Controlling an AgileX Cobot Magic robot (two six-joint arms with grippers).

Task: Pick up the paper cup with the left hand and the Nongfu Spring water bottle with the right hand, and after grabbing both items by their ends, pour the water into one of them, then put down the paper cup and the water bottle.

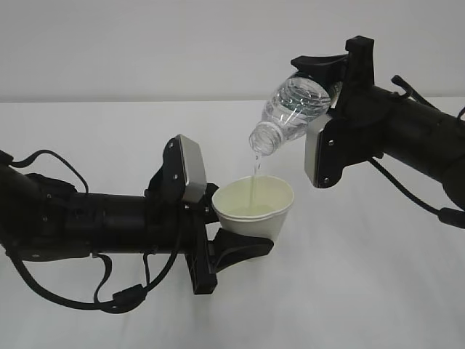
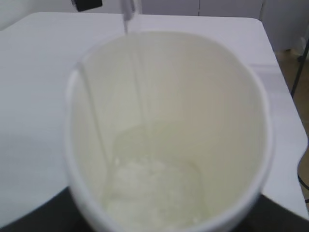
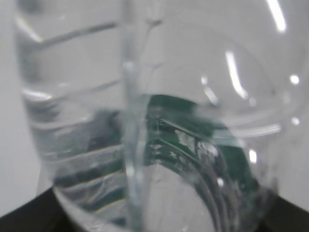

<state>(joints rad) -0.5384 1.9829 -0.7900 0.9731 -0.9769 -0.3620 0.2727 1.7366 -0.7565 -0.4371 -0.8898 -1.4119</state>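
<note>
White desk. Left tool gripping paper cup; right tool clamping bottle, tilted, streaming water toward 7 o'clock.

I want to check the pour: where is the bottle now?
In the exterior view the bottle is upper right of centre, tilted mouth-down in the right gripper, just above and apart from the cup.

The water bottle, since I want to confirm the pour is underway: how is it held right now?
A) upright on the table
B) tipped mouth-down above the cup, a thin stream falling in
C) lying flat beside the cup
B: the water bottle slants mouth-down in the right hand, its stream entering the paper cup.
</note>
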